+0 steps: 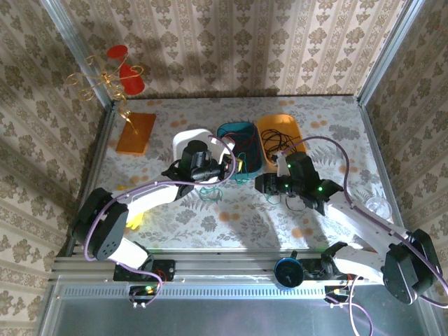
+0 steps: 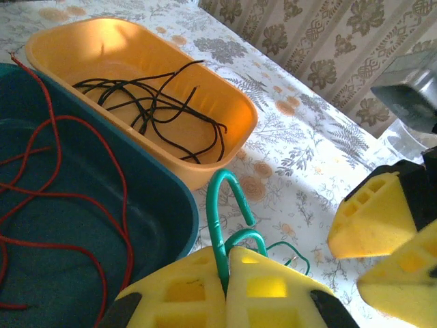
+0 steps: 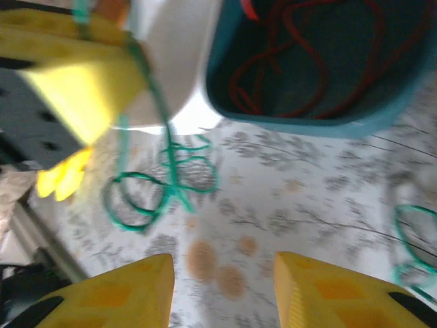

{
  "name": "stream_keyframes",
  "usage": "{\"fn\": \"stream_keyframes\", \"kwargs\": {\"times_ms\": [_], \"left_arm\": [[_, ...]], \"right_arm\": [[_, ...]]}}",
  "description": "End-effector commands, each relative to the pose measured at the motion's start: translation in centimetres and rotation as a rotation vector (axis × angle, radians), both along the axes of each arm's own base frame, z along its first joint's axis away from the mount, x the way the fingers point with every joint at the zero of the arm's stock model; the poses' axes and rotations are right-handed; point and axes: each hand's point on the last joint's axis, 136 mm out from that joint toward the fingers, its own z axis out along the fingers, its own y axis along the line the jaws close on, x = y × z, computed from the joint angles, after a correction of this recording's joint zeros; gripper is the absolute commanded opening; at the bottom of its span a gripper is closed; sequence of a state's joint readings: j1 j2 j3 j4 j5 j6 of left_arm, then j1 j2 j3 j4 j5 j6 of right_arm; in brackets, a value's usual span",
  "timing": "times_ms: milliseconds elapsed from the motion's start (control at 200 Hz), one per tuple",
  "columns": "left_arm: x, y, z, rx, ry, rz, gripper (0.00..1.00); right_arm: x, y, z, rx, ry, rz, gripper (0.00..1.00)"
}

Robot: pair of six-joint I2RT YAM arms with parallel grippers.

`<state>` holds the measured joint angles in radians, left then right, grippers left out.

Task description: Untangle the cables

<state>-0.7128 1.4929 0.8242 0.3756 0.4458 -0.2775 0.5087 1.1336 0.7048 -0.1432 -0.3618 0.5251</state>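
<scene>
Gripping, your left gripper: closed on one green cable
Your right gripper: half open, empty
Trays, three: red cable in teal tray, black cable in orange tray

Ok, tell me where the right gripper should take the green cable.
Grip the green cable on the strand hanging free below the left gripper, from the right, open right gripper astride it; the left gripper holds the upper end, so that strand stands clear.

Bits and pieces on a flowered tablecloth.
White tray, teal tray and orange tray sit side by side upper centre; orange board lies upper left.
</scene>
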Motion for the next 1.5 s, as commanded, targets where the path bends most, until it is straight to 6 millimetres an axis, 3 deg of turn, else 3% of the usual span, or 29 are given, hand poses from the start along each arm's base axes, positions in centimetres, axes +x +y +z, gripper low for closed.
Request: {"fn": "stream_keyframes", "kwargs": {"times_ms": [0, 125, 300, 635, 825, 940, 1095, 1335, 1495], "left_arm": [[-0.3, -0.4, -0.3, -0.015, 0.009, -0.007, 0.00], [-0.4, -0.5, -0.3, -0.016, 0.007, -0.011, 0.00], [-0.6, -0.5, -0.1, -0.019, 0.001, -0.009, 0.00], [-1.1, -0.6, 0.1, -0.030, 0.001, -0.032, 0.00], [-1.1, -0.5, 0.0, -0.031, 0.005, -0.026, 0.00], [-1.2, -0.4, -0.3, -0.037, 0.016, -0.023, 0.00], [-1.0, 0.3, 0.1, -0.059, 0.018, 0.005, 0.00], [1.1, 3.1, 2.7, -0.187, 0.024, 0.102, 0.00], [2.1, 5.0, 5.0, -0.279, 0.019, 0.149, 0.00]], "right_arm": [[-0.7, 3.4, 2.7, 0.085, -0.034, 0.146, 0.39], [-0.9, 4.4, 2.5, 0.052, -0.028, 0.180, 0.32], [-0.6, 4.2, 1.5, 0.009, -0.009, 0.161, 0.26], [1.5, 3.4, 0.3, -0.052, -0.030, 0.065, 0.27], [2.4, 2.9, 0.1, -0.066, -0.036, 0.006, 0.07], [3.3, 0.8, 0.0, -0.109, -0.059, -0.112, 0.01], [4.1, -4.7, -1.3, -0.236, -0.043, -0.349, 0.00], [2.4, -12.1, -3.7, -0.321, 0.048, -0.630, 0.00], [1.2, -14.8, -4.4, -0.302, 0.087, -0.744, 0.00]]}}
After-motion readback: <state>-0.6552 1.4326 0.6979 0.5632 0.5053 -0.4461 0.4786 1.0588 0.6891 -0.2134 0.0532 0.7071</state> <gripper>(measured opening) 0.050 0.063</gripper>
